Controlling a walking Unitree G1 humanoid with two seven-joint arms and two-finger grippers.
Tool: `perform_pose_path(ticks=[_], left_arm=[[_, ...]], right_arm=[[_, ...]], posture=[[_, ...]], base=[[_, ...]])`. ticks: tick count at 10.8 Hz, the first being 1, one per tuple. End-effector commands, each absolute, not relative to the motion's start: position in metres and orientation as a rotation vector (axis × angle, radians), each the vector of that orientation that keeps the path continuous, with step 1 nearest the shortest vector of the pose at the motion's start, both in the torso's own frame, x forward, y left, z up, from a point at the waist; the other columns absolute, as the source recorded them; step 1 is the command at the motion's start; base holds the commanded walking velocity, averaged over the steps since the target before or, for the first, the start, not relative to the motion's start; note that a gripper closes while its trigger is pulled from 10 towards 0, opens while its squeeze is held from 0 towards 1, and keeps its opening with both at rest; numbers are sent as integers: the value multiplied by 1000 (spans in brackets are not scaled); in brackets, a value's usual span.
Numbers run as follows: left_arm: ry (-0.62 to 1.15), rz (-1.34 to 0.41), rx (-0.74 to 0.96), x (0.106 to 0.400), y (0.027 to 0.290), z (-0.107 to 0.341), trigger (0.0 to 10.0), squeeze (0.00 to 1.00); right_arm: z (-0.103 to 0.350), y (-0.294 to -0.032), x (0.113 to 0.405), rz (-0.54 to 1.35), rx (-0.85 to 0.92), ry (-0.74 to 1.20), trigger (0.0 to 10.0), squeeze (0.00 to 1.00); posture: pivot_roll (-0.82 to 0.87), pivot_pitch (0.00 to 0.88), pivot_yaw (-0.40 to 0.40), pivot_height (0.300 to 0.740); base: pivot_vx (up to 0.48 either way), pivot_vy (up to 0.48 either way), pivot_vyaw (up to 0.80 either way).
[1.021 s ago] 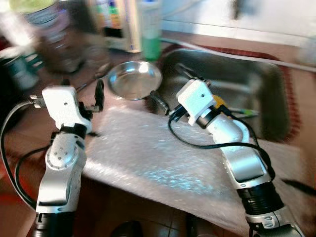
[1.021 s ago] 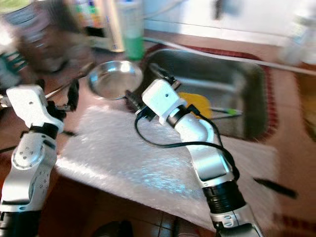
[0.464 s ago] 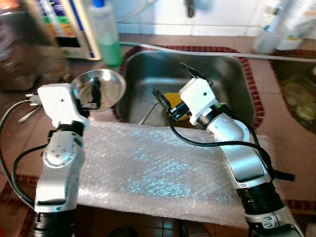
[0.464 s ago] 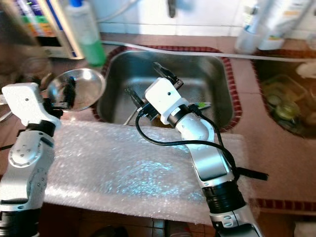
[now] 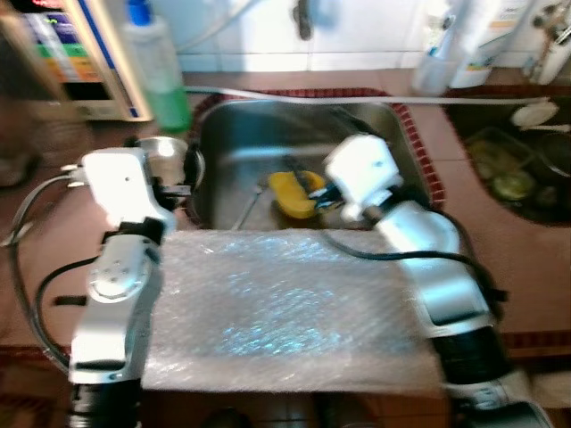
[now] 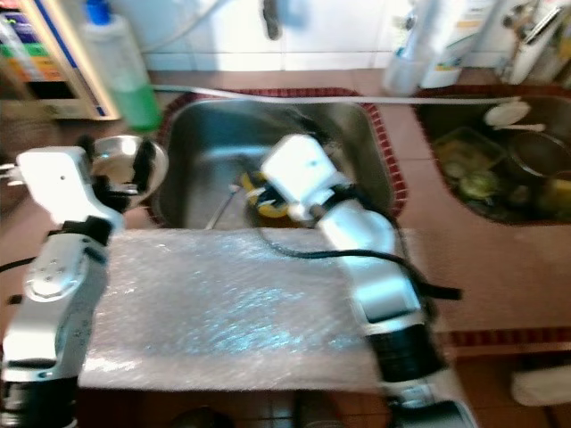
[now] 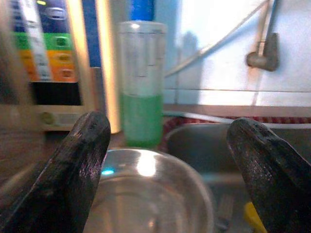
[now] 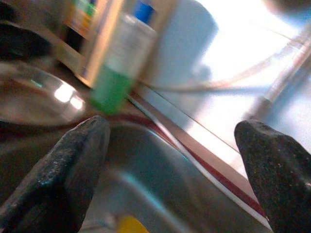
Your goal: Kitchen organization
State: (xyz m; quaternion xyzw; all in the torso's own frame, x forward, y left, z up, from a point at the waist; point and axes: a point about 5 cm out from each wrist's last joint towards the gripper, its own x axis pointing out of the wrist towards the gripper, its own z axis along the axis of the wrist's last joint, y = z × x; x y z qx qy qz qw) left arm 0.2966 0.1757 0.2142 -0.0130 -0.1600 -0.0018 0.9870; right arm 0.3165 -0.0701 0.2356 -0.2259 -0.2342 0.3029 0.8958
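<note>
Left claw [image 7: 170,160] hung just over steel bowl [image 7: 146,194], fingers apart, nothing held. Green soap bottle [image 7: 142,82] stood upright beyond bowl. Right claw [image 8: 175,170] reached over sink [image 5: 268,143], fingers wide apart, empty; yellow sponge [image 5: 293,192] lay in basin beneath it. Bubble wrap [image 5: 268,312] covered bench on the near side of both claws.

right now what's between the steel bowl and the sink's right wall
In the left eye view, a yellow item lying in the sink and the right gripper over it sit between the steel bowl and that wall.
</note>
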Motion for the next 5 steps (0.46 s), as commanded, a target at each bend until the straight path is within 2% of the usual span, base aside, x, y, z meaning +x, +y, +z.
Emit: perform_pose_path(ticks=[1,2,5], left_arm=[[-330,-31,-30,295,172,217,10000,0],[-328,-36,-26,295,171,217,10000,0],[-322,-45,-25,294,169,216,10000,0]], right_arm=[[241,-73,316,620,-481,-511,10000,714],[242,-73,316,621,-483,-514,10000,706],[241,-72,316,620,-488,-516,10000,710]], posture=[[-91,194,58,740],[-91,194,58,740],[-92,197,61,740]], base=[[0,262,0],[0,285,0],[0,456,0]])
